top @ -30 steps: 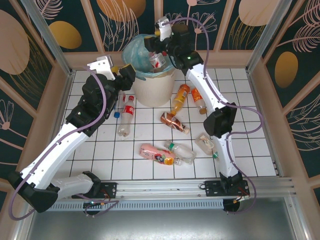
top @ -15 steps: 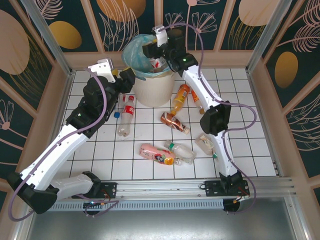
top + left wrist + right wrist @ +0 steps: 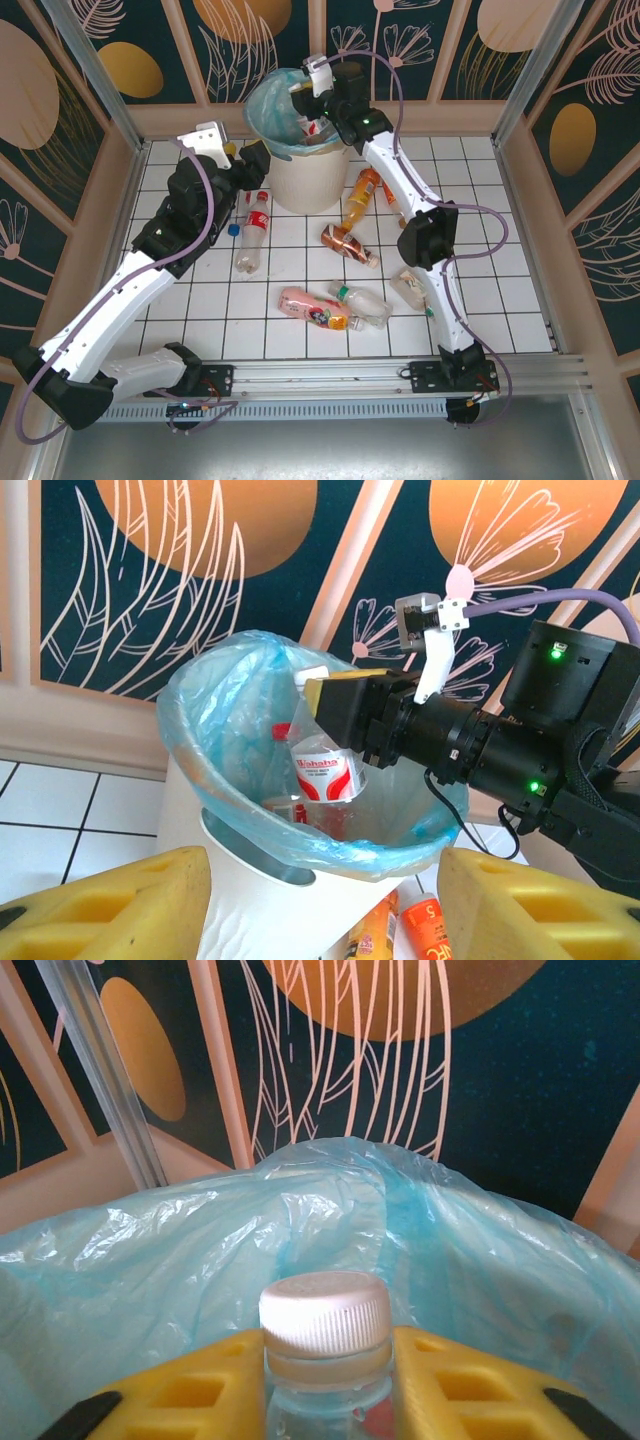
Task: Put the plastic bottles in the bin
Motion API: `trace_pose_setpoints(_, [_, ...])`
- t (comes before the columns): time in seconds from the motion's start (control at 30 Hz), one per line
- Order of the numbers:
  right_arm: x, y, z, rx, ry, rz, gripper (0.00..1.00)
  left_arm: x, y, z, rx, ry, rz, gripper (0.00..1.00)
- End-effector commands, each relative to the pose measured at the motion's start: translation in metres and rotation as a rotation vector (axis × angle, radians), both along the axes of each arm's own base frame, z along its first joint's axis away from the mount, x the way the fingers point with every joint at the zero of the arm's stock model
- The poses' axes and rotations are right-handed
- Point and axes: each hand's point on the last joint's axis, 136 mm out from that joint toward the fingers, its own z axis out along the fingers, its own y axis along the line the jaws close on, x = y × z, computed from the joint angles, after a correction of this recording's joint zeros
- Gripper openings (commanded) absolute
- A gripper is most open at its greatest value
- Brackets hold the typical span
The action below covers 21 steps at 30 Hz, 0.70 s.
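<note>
The bin (image 3: 300,172) is an off-white bucket lined with a teal bag, standing at the back of the tiled floor. My right gripper (image 3: 306,98) hangs over its mouth, shut on the neck of a clear plastic bottle (image 3: 325,765) with a white cap (image 3: 325,1312) and a red-and-white label. That bottle dangles inside the rim, above other bottles in the bin. My left gripper (image 3: 325,885) is open and holds nothing, just left of the bin (image 3: 250,910) and facing it. Several plastic bottles lie on the floor: a red-labelled one (image 3: 256,230), two orange ones (image 3: 360,197), a pink one (image 3: 305,303).
More bottles lie right of centre: a brown one (image 3: 348,243), a clear green-capped one (image 3: 362,305) and another (image 3: 410,287) beside the right arm. Patterned wall panels and a metal frame close in the back and sides. Bare tiles lie at the far right and near left.
The right gripper has moved lower over the bin's mouth, with the bottle still in it. The left arm has barely moved.
</note>
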Motion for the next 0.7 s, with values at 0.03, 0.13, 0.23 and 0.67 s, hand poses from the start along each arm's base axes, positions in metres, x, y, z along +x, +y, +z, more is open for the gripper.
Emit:
trace_pose_setpoints(0.03, [-0.013, -0.015, 0.062, 0.026, -0.119, -0.015, 0.27, -0.001, 0.003, 0.001, -0.013, -0.01, 0.002, 0.62])
trace_pose_setpoints(0.13, [-0.024, -0.018, 0.078, 0.042, -0.129, 0.0, 0.23, -0.001, 0.002, 0.001, -0.014, -0.011, 0.001, 0.62])
trace_pose_setpoints(0.23, [-0.037, -0.018, 0.09, 0.066, -0.126, 0.033, 0.21, -0.002, 0.003, 0.001, -0.016, -0.014, 0.0, 0.62])
trace_pose_setpoints(0.67, [-0.068, -0.034, 0.027, -0.063, 0.037, 0.04, 0.23, -0.005, 0.006, -0.013, -0.023, 0.001, 0.006, 0.62])
